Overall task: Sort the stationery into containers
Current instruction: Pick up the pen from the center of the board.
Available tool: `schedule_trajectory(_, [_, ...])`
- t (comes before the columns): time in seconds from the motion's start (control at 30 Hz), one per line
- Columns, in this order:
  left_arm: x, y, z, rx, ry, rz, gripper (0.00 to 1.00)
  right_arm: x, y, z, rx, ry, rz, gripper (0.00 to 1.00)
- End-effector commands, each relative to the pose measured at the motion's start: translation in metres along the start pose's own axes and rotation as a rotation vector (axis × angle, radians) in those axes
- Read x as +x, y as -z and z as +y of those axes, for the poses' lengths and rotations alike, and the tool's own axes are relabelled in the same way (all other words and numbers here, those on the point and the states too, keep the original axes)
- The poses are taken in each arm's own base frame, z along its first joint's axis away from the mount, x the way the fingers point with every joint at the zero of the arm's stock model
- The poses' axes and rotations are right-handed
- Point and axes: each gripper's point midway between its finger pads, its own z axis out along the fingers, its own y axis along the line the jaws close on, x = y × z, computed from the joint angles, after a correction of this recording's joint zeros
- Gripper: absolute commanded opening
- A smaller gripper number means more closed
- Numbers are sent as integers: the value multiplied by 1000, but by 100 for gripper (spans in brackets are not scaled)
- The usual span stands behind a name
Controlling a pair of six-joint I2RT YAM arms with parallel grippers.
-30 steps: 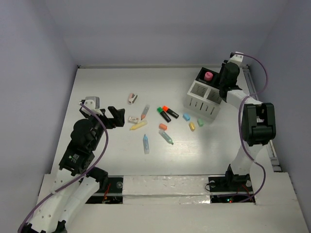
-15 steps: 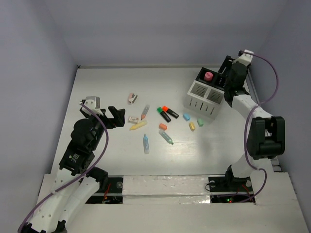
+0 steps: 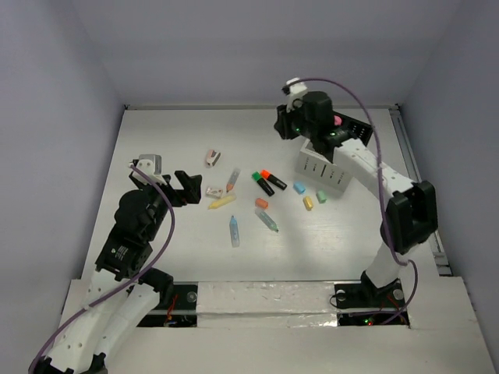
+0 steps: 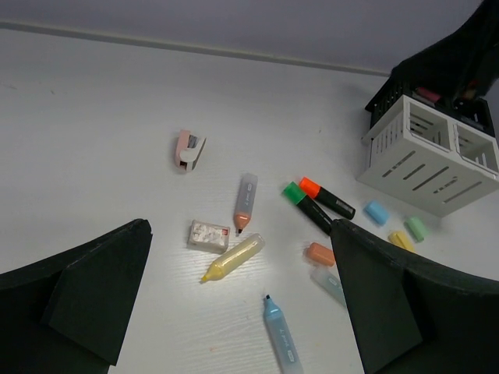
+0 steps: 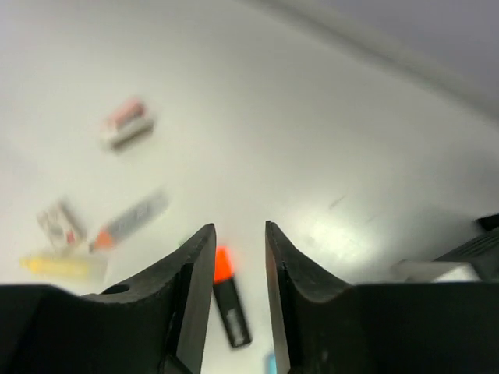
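The stationery lies scattered mid-table: green-capped highlighter [image 3: 263, 184], orange-capped highlighter [image 3: 273, 180] [image 5: 231, 300], yellow pen [image 3: 222, 202] [image 4: 231, 258], blue pen [image 3: 234, 231] [image 4: 281, 340], orange-tipped pen [image 3: 232, 180], small white piece [image 3: 214, 191], and blue [image 3: 299, 188], yellow [image 3: 307, 202] and green [image 3: 321, 196] chunks. The containers, a white slatted box [image 3: 323, 167] [image 4: 425, 156] joined to a black box [image 3: 355, 125], stand at the back right with a pink-capped bottle [image 3: 335, 121] inside. My right gripper [image 3: 284, 121] [image 5: 239, 227] hovers left of the box, jaws nearly together and empty. My left gripper [image 3: 185, 187] [image 4: 239, 226] is open, left of the pens.
A pink-and-white item [image 3: 213, 158] [image 4: 188, 149] lies apart at the back left of the scatter. An orange chunk [image 3: 261, 203] and a pale blue pen [image 3: 267, 220] sit near the middle. Walls close the table at the back and both sides.
My right arm has swung from the right side of the containers across them to their left, and its jaws have stayed nearly the same. The left arm has not moved.
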Motion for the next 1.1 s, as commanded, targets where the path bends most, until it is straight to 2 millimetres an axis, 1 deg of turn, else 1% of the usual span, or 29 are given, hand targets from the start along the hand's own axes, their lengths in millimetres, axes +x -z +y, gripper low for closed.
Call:
schedule_trajectory(0.0, [-20, 1, -10, 36, -1, -54, 99, 76, -1, 22, -86, 47, 299, 38])
schedule_trajectory(0.03, [-19, 0, -10, 36, -1, -52, 99, 94, -5, 28, -97, 52, 356, 42])
schedule_trajectory(0.1, [-20, 0, -11, 39, -1, -53, 99, 110, -8, 27, -101, 58, 409, 46])
schedule_trajectory(0.13, [-19, 0, -11, 39, -1, -51, 99, 119, -7, 27, -102, 58, 448, 52])
schedule_trajectory(0.17, [-19, 0, -11, 38, 0, -50, 99, 132, -10, 27, -110, 56, 485, 53])
schedule_trajectory(0.23, [-19, -1, -11, 40, -1, -49, 99, 143, -11, 30, -129, 57, 524, 56])
schedule_trajectory(0.27, [-19, -1, -11, 41, -1, -49, 99, 146, -13, 30, -132, 56, 533, 57])
schedule_trajectory(0.3, [-19, -1, -11, 41, 0, -49, 99, 157, -14, 34, -142, 67, 570, 58])
schedule_trajectory(0.33, [-18, -1, -11, 40, 0, -46, 99, 161, -16, 33, -142, 69, 580, 58])
schedule_trajectory(0.37, [-18, -1, -11, 40, -2, -46, 99, 160, -17, 34, -148, 71, 583, 58])
schedule_trajectory(0.4, [-18, -2, -11, 41, -2, -44, 99, 169, -20, 38, -162, 81, 607, 58])
schedule_trajectory(0.43, [-17, -1, -11, 41, -2, -43, 99, 174, -20, 38, -163, 81, 628, 59])
schedule_trajectory(0.47, [-18, -2, -9, 33, -1, -47, 99, 174, -22, 43, -174, 88, 629, 59])
schedule_trajectory(0.5, [-18, -2, -9, 33, -1, -47, 99, 184, -23, 46, -182, 97, 661, 60])
schedule_trajectory(0.57, [-19, -1, -9, 35, -1, -49, 99, 189, -26, 45, -178, 101, 675, 61])
schedule_trajectory(0.6, [-19, -1, -9, 34, -1, -48, 99, 191, -27, 49, -185, 110, 680, 61])
schedule_trajectory(0.63, [-19, -1, -9, 35, -1, -49, 99, 196, -30, 49, -185, 108, 688, 62])
schedule_trajectory(0.73, [-19, -1, -9, 34, -1, -48, 99, 200, -38, 47, -174, 110, 692, 64])
schedule_trajectory(0.77, [-19, -1, -9, 35, 1, -49, 99, 202, -39, 51, -177, 117, 694, 64])
schedule_trajectory(0.83, [-19, -1, -10, 37, 1, -50, 99, 200, -45, 49, -163, 121, 685, 64])
schedule_trajectory(0.87, [-19, -1, -9, 36, -1, -49, 99, 204, -48, 46, -150, 126, 692, 64])
schedule_trajectory(0.97, [-19, -1, -10, 37, 1, -50, 99, 206, -56, 41, -120, 135, 693, 64])
schedule_trajectory(1.07, [-19, -1, -10, 37, 0, -50, 99, 206, -62, 41, -117, 136, 688, 62])
